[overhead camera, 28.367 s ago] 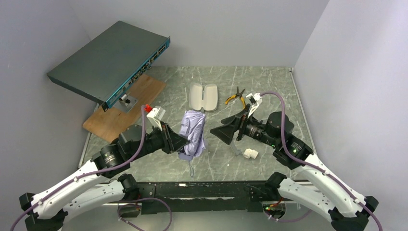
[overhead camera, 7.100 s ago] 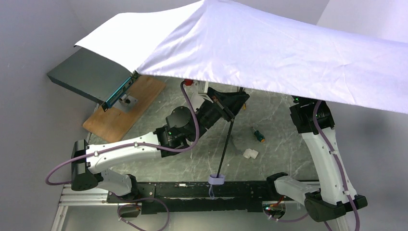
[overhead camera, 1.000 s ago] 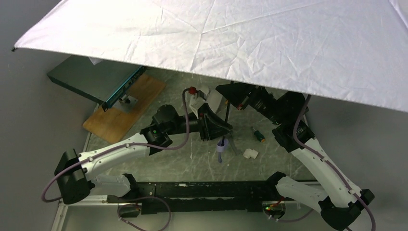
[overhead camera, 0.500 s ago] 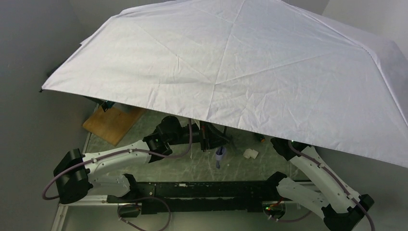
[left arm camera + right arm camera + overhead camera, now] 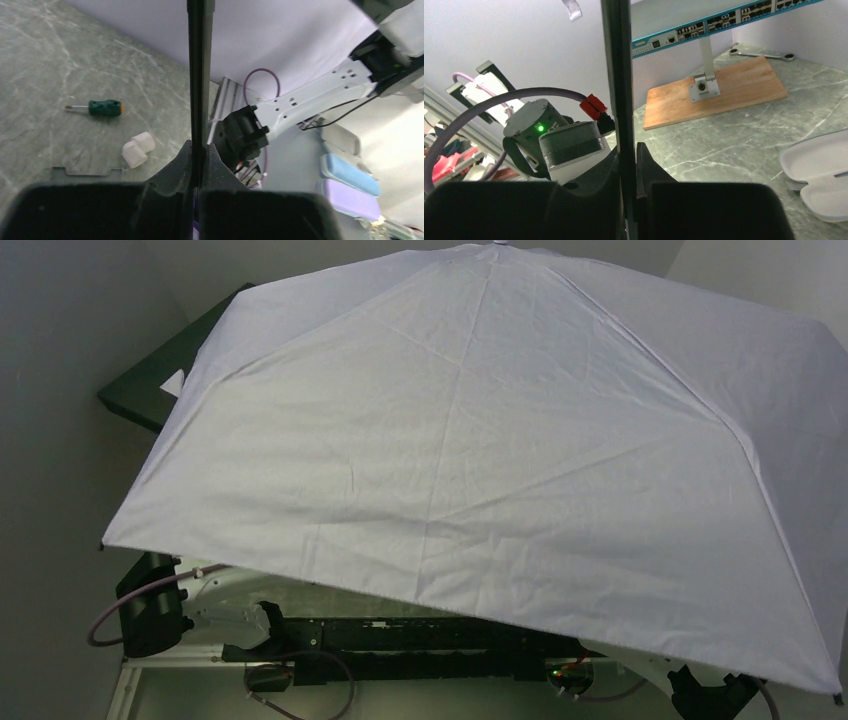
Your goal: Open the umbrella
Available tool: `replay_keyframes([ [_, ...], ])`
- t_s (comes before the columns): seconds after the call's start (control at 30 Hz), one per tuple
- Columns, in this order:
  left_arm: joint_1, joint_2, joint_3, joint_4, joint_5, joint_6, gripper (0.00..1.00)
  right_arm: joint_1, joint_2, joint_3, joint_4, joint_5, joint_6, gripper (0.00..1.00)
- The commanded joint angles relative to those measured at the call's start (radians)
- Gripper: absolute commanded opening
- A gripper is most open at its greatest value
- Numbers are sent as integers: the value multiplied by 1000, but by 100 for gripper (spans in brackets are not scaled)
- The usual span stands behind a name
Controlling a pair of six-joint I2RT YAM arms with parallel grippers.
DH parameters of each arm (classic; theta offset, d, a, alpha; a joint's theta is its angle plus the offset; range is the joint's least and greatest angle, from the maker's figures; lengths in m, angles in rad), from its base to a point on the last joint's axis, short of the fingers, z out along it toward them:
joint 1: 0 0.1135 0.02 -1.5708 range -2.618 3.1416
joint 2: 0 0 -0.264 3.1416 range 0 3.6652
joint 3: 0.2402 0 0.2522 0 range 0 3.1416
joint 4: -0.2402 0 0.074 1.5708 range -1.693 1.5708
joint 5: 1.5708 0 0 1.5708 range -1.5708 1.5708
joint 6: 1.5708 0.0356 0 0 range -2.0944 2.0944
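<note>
The umbrella [image 5: 470,470] stands fully open, its pale canopy spread across nearly the whole top view and hiding both grippers there. In the left wrist view its thin black shaft [image 5: 200,75] runs straight up between the fingers of my left gripper [image 5: 199,147], which is shut on it. The plain wall shows above. In the right wrist view the same shaft [image 5: 616,60] passes between the fingers of my right gripper [image 5: 626,150], which close round it with barely a sliver of space on the right side.
A green-handled screwdriver [image 5: 95,107] and a white pipe fitting [image 5: 136,150] lie on the marble table. A network switch [image 5: 704,20] stands on a wooden board [image 5: 719,90]. A white clamshell case [image 5: 819,175] lies open at the right.
The canopy has opened, now covering much of both arms and the table in the top view. The left gripper closed on the shaft.
</note>
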Motion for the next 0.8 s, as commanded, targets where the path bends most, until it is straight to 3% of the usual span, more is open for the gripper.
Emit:
replay_keyframes([
  [0.0, -7, -2, 49, -209, -249, 116, 0, 15, -74, 103, 14, -112, -34, 13],
  [0.17, -23, -36, 34, -205, -296, 122, 0, 13, -99, 85, 14, -73, -39, 16],
  [0.23, -28, -48, 21, -195, -310, 117, 0, 14, -101, 89, 9, -58, -44, 30],
  [0.3, -35, -57, 11, -190, -320, 113, 0, 13, -97, 113, -17, -15, -58, 52],
  [0.37, -41, -59, 4, -185, -330, 106, 0, 15, -82, 167, -64, 68, -86, 65],
  [0.53, -70, -46, 11, -176, -359, 103, 0, 14, -30, 305, -160, 330, -117, 68],
  [0.77, -119, -10, 51, -201, -410, 126, 0, 14, 22, 325, -32, 517, -96, 67],
])
